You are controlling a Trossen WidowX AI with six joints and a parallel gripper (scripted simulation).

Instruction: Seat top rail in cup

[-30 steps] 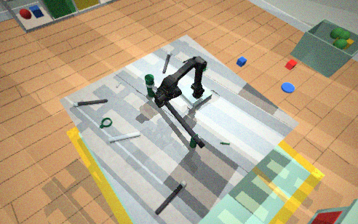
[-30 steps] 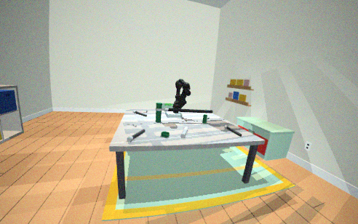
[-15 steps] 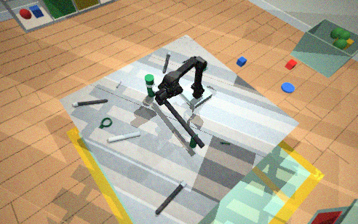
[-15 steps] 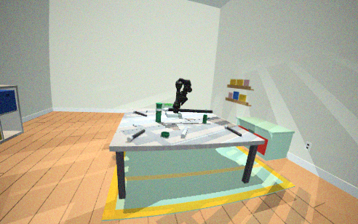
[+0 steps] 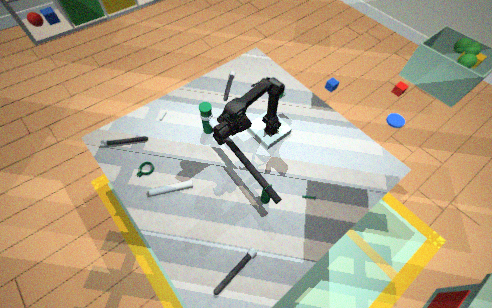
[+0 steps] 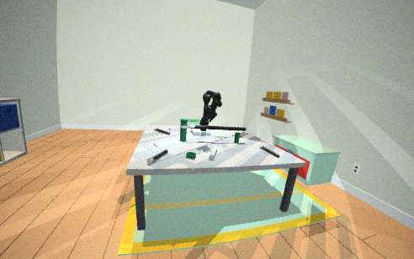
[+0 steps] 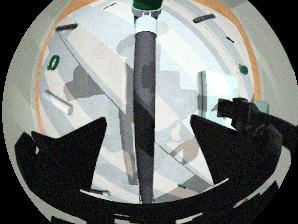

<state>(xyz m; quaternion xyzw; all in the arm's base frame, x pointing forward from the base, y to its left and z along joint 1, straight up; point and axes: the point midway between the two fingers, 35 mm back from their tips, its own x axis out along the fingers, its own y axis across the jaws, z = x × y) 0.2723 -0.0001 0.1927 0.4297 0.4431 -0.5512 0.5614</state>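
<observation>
1. Top view: the rail [image 5: 250, 167] runs diagonally from the big green-capped post [image 5: 205, 116] down through the loop cap [image 5: 266, 194]. That loop is what keeps the far end propped up. The gripper [image 5: 224, 131] sits over the post end, so I can't see the cup itself.
2. Exterior view: the rail [image 6: 219, 128] looks level above the table [image 6: 202, 169], spanning the post [image 6: 183, 129] to the short loop post [image 6: 236, 137], which suggests it's seated.
3. Wrist view: fingers spread wide either side of the rail [image 7: 145, 96], gaps on both sides, holding nothing. Looks basically done.
</observation>
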